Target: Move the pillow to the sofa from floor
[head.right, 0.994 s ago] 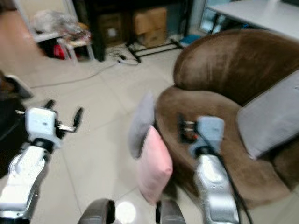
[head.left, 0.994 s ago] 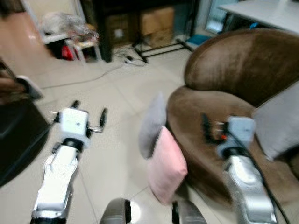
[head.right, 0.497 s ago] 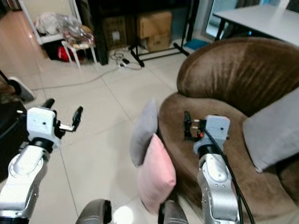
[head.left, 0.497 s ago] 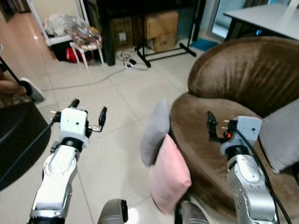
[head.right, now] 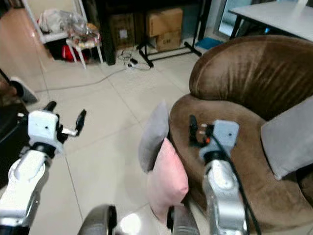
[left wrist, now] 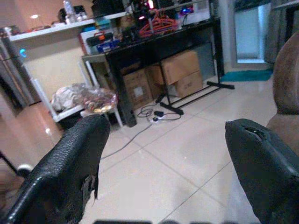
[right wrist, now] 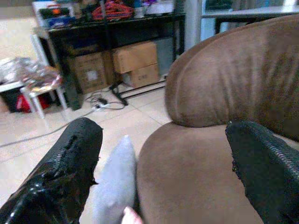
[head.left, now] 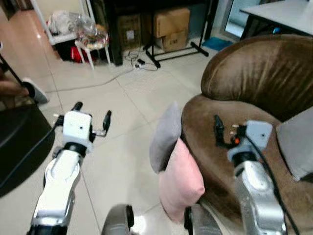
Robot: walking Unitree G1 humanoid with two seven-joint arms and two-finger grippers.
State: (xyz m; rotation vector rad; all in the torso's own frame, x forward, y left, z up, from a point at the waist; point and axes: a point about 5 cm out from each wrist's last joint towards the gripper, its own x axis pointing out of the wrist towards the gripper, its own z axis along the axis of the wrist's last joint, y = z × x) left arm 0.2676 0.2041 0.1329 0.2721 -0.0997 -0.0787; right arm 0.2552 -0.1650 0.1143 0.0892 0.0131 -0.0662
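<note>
Looking down at a big brown sofa that takes up the right side, with a grey cushion already lying on its seat toward the right edge. On the tiled floor, leaning against the sofa's front edge, are two pillows: a pink pillow closest to the robot and a grey pillow tucked right behind it, touching it. Both stand up on edge.

Left claw hangs over bare floor, well apart from the pillows, fingers spread wide. Right claw hovers above the sofa seat just past the pillows; in its wrist view the two fingers are also spread apart, nothing between them, with the grey pillow's top peeking in.

My guess: these are light, squishy things that'll sag and fold if pinched by a corner. Fabric looks grippy enough. I'd bite into the top edge near the middle, deep enough to catch stuffing and not just the cover, then lift and flop it onto the seat.
</note>
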